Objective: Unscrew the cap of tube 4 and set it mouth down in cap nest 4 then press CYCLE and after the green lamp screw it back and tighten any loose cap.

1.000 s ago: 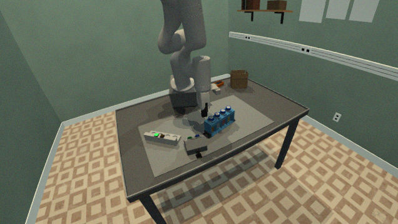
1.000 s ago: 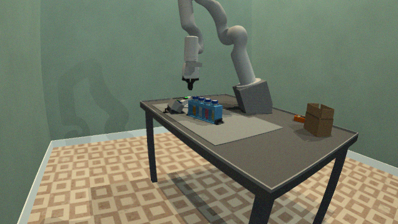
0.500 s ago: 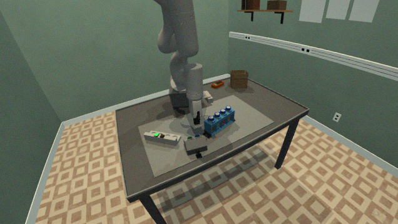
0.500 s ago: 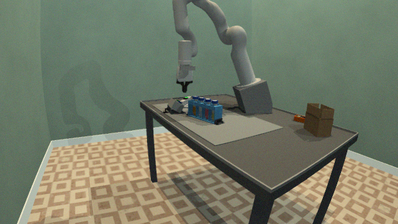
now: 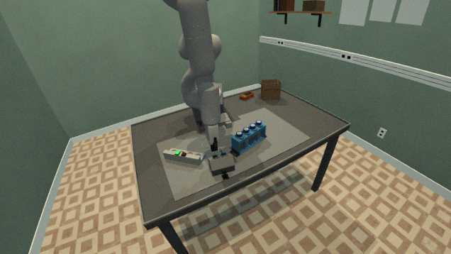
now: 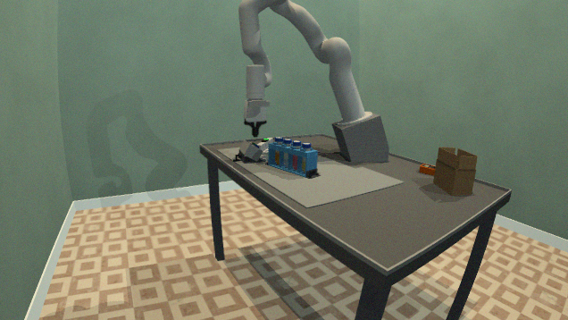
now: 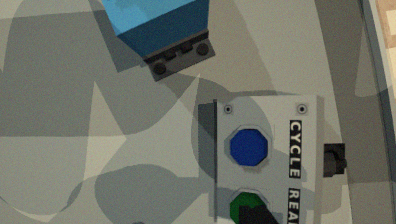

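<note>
With its fingers shut tight on nothing, the dark two-finger gripper (image 6: 254, 130) is hovering directly above the round green READY key (image 7: 248, 204).

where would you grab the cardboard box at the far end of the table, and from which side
Probably one side wall of the cardboard box, coming from straight above: it stands upright with its flaps open, so the upper edges are exposed, and the whole box looks too wide for the gripper, which is shut and empty over the key housing.

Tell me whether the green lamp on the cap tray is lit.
Lit. In the top view, the cap tray shows a bright green glow on its upper face; the lamp beside it looks dark.
</note>
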You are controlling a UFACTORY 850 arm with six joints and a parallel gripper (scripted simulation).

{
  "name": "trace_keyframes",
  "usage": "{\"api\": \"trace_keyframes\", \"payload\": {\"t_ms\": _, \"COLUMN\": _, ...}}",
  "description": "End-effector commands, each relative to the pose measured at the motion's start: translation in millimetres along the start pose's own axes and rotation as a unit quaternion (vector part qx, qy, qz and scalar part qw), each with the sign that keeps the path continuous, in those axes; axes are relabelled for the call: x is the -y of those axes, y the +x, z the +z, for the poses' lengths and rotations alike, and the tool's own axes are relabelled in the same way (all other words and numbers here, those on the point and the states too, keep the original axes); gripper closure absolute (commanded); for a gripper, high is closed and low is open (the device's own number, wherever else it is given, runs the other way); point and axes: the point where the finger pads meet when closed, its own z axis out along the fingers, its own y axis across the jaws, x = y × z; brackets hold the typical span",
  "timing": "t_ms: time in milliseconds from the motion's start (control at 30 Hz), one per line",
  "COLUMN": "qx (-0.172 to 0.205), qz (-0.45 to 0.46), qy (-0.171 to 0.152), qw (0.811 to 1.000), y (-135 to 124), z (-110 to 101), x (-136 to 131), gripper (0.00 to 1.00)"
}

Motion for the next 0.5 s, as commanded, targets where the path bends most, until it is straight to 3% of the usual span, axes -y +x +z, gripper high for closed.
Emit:
{"api": "trace_keyframes", "payload": {"t_ms": 0, "qx": -0.009, "qz": 0.0, "qy": -0.012, "qw": 1.0, "y": -3, "z": 2, "x": -3, "gripper": 1.0}}
{"api": "trace_keyframes", "payload": {"t_ms": 467, "qx": -0.009, "qz": 0.0, "qy": -0.012, "qw": 1.0, "y": -2, "z": 20, "x": -3, "gripper": 1.0}}
